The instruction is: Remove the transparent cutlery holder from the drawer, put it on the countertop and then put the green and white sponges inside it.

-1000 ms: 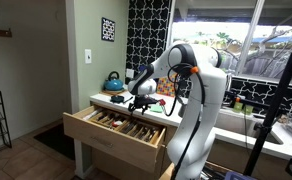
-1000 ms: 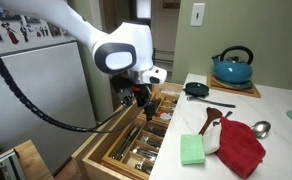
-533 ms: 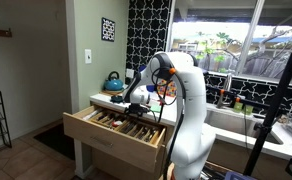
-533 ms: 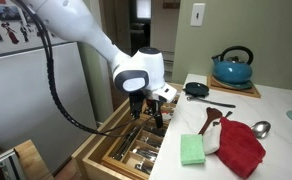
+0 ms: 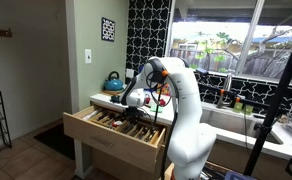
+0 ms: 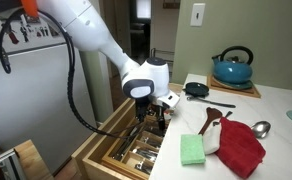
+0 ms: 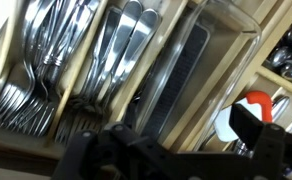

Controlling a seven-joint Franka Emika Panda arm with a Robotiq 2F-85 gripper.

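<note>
The transparent cutlery holder (image 7: 191, 70) lies in the open wooden drawer (image 6: 104, 150) between compartments of forks and spoons. It fills the middle of the wrist view. My gripper (image 7: 186, 135) is open, hanging just above the holder with one finger on each side of its near end. In both exterior views the gripper (image 6: 149, 118) (image 5: 133, 110) is down inside the drawer (image 5: 114, 138). The green sponge (image 6: 192, 150) lies on the white countertop near the drawer edge. The white sponge (image 6: 212, 136) lies beside it, partly under a red cloth.
A red cloth (image 6: 243, 148), a metal spoon (image 6: 261, 128) and dark utensils (image 6: 214, 113) lie on the countertop. A blue kettle (image 6: 232, 67) stands on a wooden board at the back. A refrigerator (image 6: 36, 90) stands beside the drawer.
The arm has bent forward and lowered. The gripper has dropped from above the drawer down into it, over the holder.
</note>
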